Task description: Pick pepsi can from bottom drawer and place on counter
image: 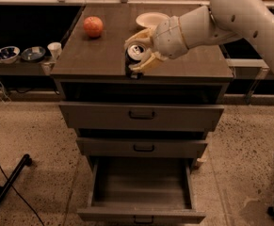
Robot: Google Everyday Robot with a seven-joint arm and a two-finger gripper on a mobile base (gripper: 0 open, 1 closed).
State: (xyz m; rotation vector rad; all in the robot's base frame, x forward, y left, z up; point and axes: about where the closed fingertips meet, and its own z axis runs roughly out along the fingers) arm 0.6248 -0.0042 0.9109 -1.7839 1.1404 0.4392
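One view is all you have, looking down at the cabinet front. The gripper (132, 56) sits over the front edge of the surface (89, 55), near its middle. Its jaws are clamped on the pepsi can (136, 50), one pale finger on each side of the body. The can is tilted, with its silver top leaning towards the camera and its base low at the front lip of the surface. You cannot tell whether the base touches down or hangs just above. The bottom drawer (141, 215) stands pulled open below, with nothing showing inside. An orange-red fruit (93, 26) and a white bowl (151, 19) lie further back, well apart from the can.

Judge the can as light, stiff at its rims but thin-walled at mid-height, and smooth enough to slip; a hard squeeze could dent it. The hold around the body looks right. Tilted and this near the edge, it may tip forward on release, so you probably want it upright and further in first
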